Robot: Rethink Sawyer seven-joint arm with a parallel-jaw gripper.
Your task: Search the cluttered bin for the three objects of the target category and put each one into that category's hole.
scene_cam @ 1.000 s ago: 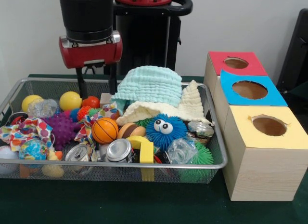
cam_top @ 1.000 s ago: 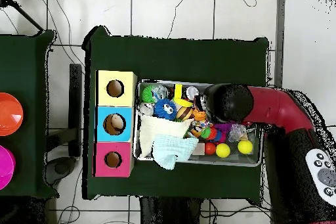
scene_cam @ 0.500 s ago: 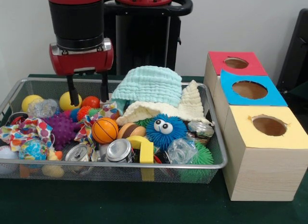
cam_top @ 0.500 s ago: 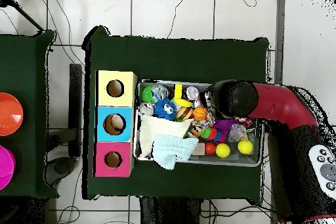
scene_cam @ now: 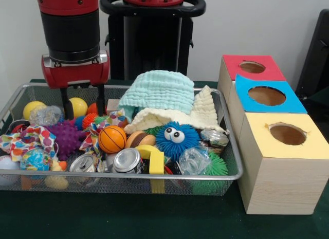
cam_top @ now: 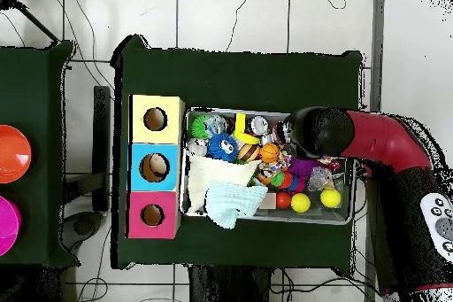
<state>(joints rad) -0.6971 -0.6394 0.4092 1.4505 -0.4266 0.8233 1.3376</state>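
The wire bin (scene_cam: 128, 175) is full of toys. My gripper (scene_cam: 83, 109) hangs open over its front left part, and a yellow ball (scene_cam: 78, 106) lies well behind its fingers. A red ball (scene_cam: 93, 109) sits just beside the yellow one. In front lie a purple spiky ball (scene_cam: 66, 138), a small basketball (scene_cam: 111, 139), a blue furry ball with eyes (scene_cam: 176, 139) and two cans (scene_cam: 126, 160). From overhead the arm's head (cam_top: 317, 130) hides the gripper. The red (scene_cam: 252, 68), blue (scene_cam: 266, 96) and yellow (scene_cam: 288, 134) holed boxes stand to the right of the bin.
A teal cloth (scene_cam: 159, 92) and a cream cloth (scene_cam: 201, 113) are piled at the bin's back middle. Another yellow ball (scene_cam: 32, 109), a clear crinkled ball (scene_cam: 45, 115), a patterned cloth (scene_cam: 31, 136) and a globe ball (scene_cam: 35, 159) fill the left side.
The gripper has moved left over the front part of the bin in the front view and dropped a little. It is still open and holds nothing.
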